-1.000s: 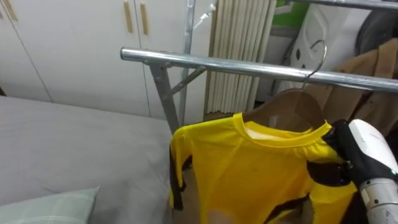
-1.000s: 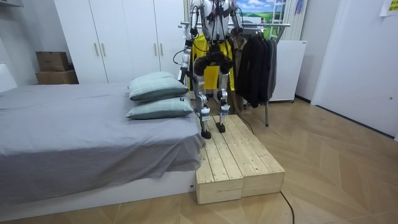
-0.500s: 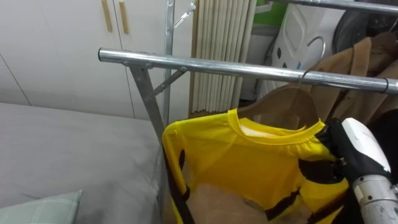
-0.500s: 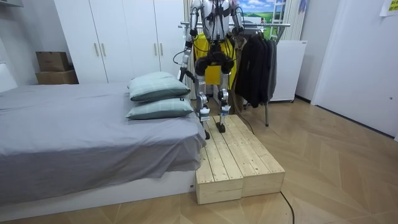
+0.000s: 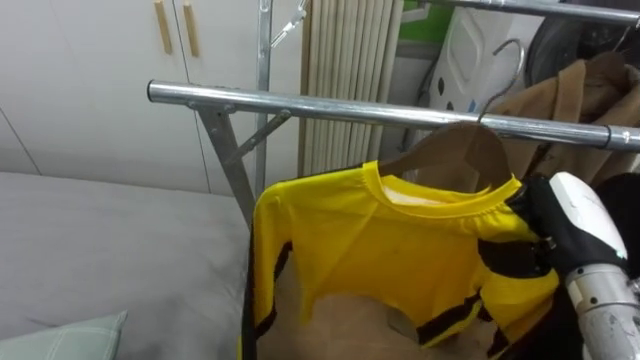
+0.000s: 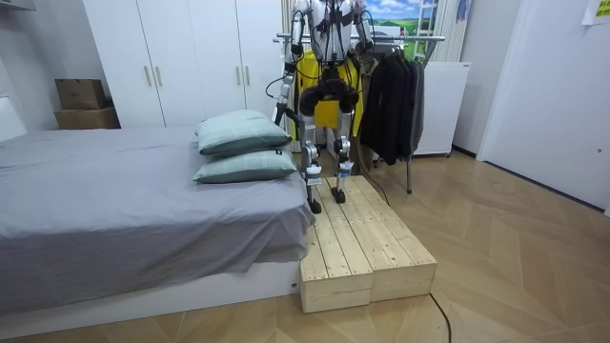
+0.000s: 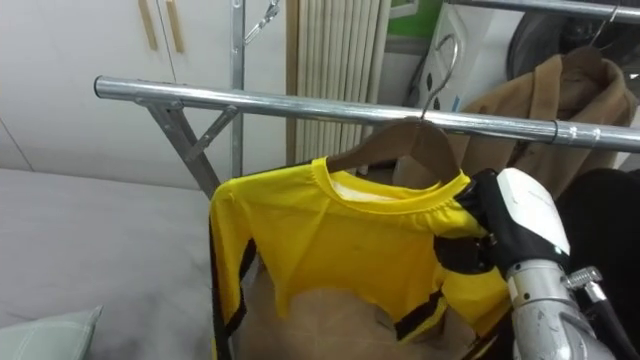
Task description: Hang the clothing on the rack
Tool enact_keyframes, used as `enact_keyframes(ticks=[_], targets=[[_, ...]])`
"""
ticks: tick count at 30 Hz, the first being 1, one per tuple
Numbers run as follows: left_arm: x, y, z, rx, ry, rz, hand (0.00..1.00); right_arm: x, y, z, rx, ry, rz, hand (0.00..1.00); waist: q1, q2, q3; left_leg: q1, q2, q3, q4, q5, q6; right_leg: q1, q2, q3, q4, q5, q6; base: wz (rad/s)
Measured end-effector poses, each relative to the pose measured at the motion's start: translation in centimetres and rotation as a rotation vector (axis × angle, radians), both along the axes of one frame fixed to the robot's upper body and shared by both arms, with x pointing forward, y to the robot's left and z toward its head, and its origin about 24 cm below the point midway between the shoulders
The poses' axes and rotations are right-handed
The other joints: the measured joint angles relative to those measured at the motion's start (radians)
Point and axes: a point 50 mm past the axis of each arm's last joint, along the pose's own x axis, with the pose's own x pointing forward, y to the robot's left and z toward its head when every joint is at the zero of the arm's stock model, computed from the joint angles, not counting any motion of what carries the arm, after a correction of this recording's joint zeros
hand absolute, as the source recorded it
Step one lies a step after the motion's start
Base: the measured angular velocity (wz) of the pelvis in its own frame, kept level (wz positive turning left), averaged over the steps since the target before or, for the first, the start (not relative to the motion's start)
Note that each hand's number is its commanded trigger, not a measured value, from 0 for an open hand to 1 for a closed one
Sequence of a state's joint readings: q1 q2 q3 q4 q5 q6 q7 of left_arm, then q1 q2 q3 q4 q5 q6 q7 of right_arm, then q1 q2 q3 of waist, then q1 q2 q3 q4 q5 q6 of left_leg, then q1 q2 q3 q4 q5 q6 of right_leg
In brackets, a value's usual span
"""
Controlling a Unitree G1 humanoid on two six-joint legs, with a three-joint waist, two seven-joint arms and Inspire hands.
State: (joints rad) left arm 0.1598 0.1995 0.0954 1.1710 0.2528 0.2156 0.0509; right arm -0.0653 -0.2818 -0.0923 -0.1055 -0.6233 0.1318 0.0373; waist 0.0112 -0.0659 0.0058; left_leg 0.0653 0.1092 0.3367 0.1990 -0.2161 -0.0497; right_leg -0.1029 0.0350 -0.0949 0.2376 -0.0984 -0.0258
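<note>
A yellow shirt point(image 5: 400, 250) with black trim sits on a wooden hanger point(image 5: 465, 150) just below the metal rail point(image 5: 300, 102) of the clothes rack. The hanger's wire hook point(image 5: 500, 80) rises across the rail and curves above it; I cannot tell whether it rests on the rail. My right hand point(image 5: 565, 225) comes in from the lower right, its dark fingers curled round the shirt's shoulder at the hanger's end. The far sleeve hangs loose by the rack's slanted leg point(image 5: 232, 165). In the room view my left hand point(image 6: 282, 107) hangs low at my side.
A brown coat point(image 5: 560, 95) and dark clothes point(image 6: 391, 90) hang further right on the rack. I stand on a wooden platform point(image 6: 367, 248) facing the rack. The grey bed point(image 5: 110, 240) with pillows point(image 6: 243, 133) lies to my left, and white wardrobes point(image 6: 191, 57) stand behind it.
The picture has shifted a little, so the rail sits further left. The hanger with the shirt has risen slightly toward the rail, my right hand still holding its shoulder.
</note>
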Motion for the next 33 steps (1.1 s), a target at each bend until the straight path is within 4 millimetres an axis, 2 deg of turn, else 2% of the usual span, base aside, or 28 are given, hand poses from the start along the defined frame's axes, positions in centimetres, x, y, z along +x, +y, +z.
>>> enact_keyframes(ticks=[3,9,23,25,29,33], targets=[[0.2,0.0,0.0,0.002,-0.011,-0.006,0.0,0.0,0.1,0.1,0.02,-0.006,0.006,1.0,0.005,0.0,-0.0001,-0.001,-0.002,-0.014,-0.002,0.0,0.0,0.0,0.001,-0.002,0.001,0.001,-0.001,0.02],[1.0,0.1,0.2,0.006,-0.043,-0.017,0.0,0.0,0.1,0.1,0.02,-0.006,0.007,1.0,0.011,-0.003,0.0016,-0.003,0.0,-0.014,-0.003,0.0,0.0,-0.001,0.002,-0.007,0.002,0.001,-0.001,0.0],[1.2,0.2,0.2,0.009,-0.053,-0.017,0.0,0.0,0.2,-0.1,-0.009,0.037,0.028,1.0,0.02,-0.011,0.0059,0.0,0.0,-0.023,-0.005,-0.001,-0.002,0.002,0.001,-0.012,-0.001,0.001,-0.001,0.0],[1.3,0.3,0.3,0.012,-0.058,-0.022,0.0,0.1,0.3,-0.7,0.002,0.061,0.033,1.0,0.022,-0.015,0.0096,0.007,-0.001,-0.038,-0.002,-0.001,-0.001,0.016,0.001,-0.017,-0.003,0.0,-0.001,0.08],[1.3,0.4,0.3,0.014,-0.065,-0.025,0.0,0.2,0.9,-1.5,0.003,0.113,0.07,1.0,0.025,-0.017,0.0105,0.01,-0.002,-0.043,-0.004,-0.001,-0.002,0.022,0.0,-0.02,-0.001,-0.002,-0.004,0.04],[1.4,0.6,0.4,0.017,-0.072,-0.029,0.0,0.3,1.5,-3.3,0.036,0.21,0.113,1.0,0.026,-0.02,0.0105,0.011,-0.002,-0.056,-0.012,0.0,-0.003,0.029,-0.001,-0.03,-0.002,-0.003,-0.005,0.07]])
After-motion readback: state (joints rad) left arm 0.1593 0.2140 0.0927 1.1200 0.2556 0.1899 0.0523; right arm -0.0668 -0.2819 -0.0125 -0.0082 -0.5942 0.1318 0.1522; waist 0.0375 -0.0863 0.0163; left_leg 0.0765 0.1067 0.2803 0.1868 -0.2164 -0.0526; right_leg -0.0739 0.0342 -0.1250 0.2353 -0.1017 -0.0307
